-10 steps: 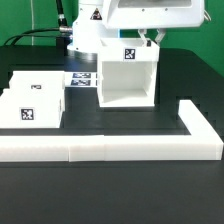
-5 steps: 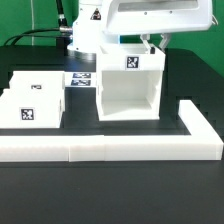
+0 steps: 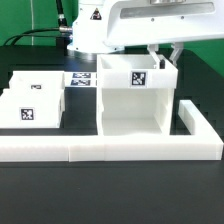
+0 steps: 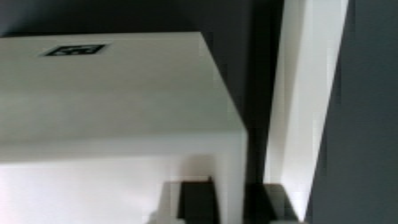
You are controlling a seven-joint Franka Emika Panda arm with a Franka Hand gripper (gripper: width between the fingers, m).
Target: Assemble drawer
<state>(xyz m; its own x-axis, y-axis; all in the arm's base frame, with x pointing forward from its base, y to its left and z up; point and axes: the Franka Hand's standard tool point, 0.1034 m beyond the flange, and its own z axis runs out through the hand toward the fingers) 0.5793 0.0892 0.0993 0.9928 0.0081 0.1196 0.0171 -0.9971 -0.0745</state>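
**Exterior view.** One drawer case [image 3: 138,105] stands mid-table on the dark table [image 3: 110,190]. Its open front faces 6 o'clock, and it carries one square tag [image 3: 139,78] above the opening.

Two trays sit at its 9 o'clock: a nearer tray [image 3: 25,112] and a farther tray [image 3: 40,85] (one tag showing on each). One marker board [image 3: 82,78] lies flat at the case's 10 o'clock.

One L-shaped border wall [image 3: 110,148] runs along 6 o'clock and turns at 3 o'clock, just beside the case.

One gripper [image 3: 164,60] straddles the case's 3 o'clock side wall.

**Wrist view.** There is one case top, one tag, and one run of border wall [image 4: 311,90] alongside, with a dark gap between. Two dark fingers [image 4: 192,203] stand apart. They pinch the case's wall.
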